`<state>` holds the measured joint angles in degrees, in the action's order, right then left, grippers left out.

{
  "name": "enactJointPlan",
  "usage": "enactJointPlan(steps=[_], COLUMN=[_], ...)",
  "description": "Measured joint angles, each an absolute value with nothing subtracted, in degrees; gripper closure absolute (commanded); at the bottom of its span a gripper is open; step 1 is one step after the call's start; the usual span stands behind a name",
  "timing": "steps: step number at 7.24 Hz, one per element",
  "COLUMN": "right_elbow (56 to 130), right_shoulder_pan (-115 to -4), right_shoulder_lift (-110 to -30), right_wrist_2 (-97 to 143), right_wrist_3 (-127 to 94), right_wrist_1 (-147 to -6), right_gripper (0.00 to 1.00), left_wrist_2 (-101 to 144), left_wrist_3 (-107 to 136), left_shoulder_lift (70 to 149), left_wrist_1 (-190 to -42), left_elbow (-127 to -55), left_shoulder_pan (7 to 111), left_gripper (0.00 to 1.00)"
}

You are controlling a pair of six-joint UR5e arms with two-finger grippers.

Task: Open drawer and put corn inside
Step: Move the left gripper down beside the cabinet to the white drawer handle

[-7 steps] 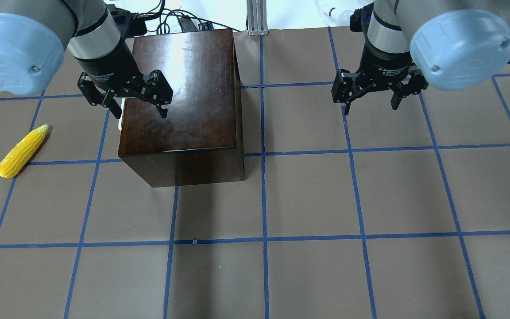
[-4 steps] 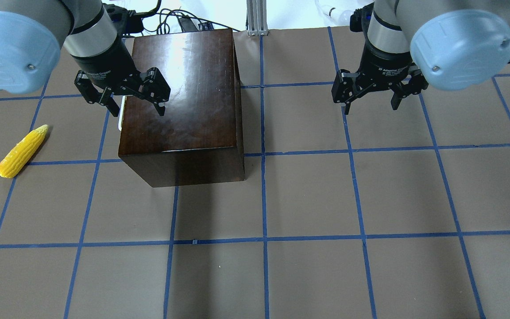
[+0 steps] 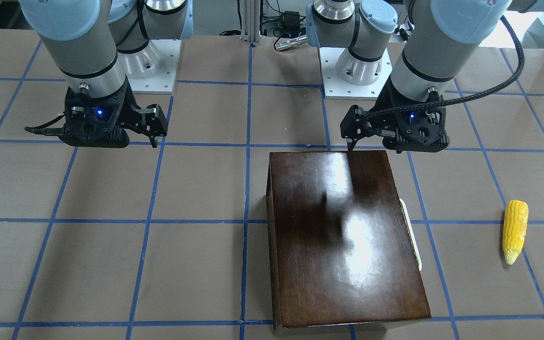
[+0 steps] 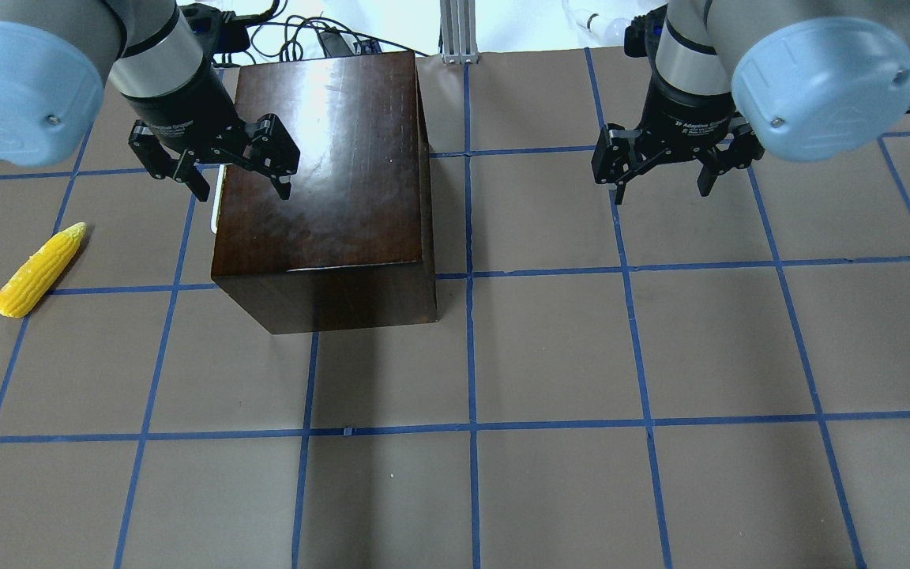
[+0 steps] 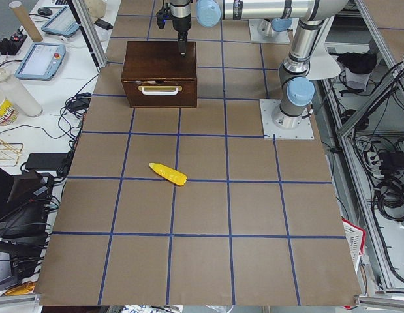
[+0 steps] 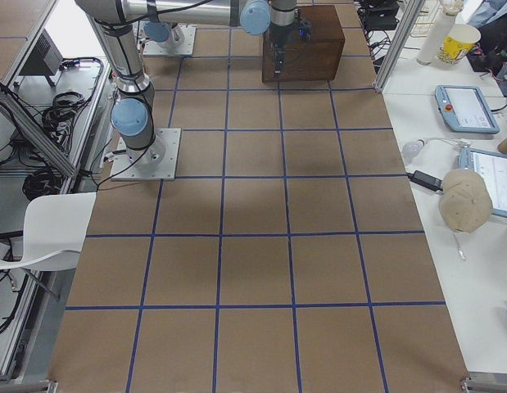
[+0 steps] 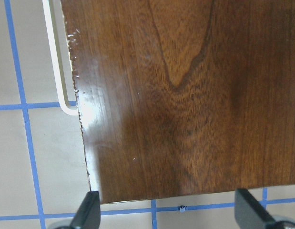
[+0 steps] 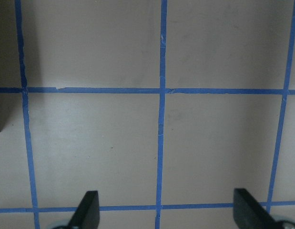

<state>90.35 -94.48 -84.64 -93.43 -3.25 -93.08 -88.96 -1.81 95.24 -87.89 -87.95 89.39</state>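
The dark brown wooden box (image 4: 325, 182) stands on the table at the left of the overhead view. Its drawer is closed, and only the thin white handle (image 4: 216, 201) shows along the box's left side; it also shows in the left wrist view (image 7: 54, 62). The yellow corn (image 4: 39, 269) lies on the table left of the box, apart from it, and shows in the front view (image 3: 514, 230). My left gripper (image 4: 243, 190) is open and empty, above the box's left top edge, over the handle. My right gripper (image 4: 660, 190) is open and empty above bare table to the right.
The table (image 4: 550, 356) is brown paper with a blue tape grid. Cables (image 4: 305, 35) and an aluminium post (image 4: 455, 32) sit at the far edge behind the box. The arm bases (image 3: 357, 66) stand on the robot's side of the table.
My left gripper has moved a little toward the far edge and slightly left along the box's left edge, still open. The right gripper, box and corn have not moved.
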Motion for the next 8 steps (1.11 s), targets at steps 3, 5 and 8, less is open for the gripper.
enactJointPlan(steps=[3, 5, 8], right_elbow=[90.35, 90.35, 90.35], right_shoulder_pan=[-94.48, -94.48, -94.48], right_shoulder_lift=[-84.64, -84.69, -84.72], right_wrist_2=[-93.43, -93.43, -93.48], right_wrist_3=[-3.25, -3.25, -3.25], right_wrist_1=[-93.11, -93.12, -93.10], right_gripper=[0.00, 0.00, 0.00], left_wrist_2=[-88.79, -88.53, -86.82], left_wrist_3=[-1.79, -5.02, -21.53], left_shoulder_lift=[95.63, 95.51, 97.25], left_wrist_1=[-87.51, -87.10, -85.28], left_elbow=[-87.37, -87.26, -86.53], left_shoulder_pan=[85.57, 81.13, 70.04], left_gripper=[0.00, 0.00, 0.00])
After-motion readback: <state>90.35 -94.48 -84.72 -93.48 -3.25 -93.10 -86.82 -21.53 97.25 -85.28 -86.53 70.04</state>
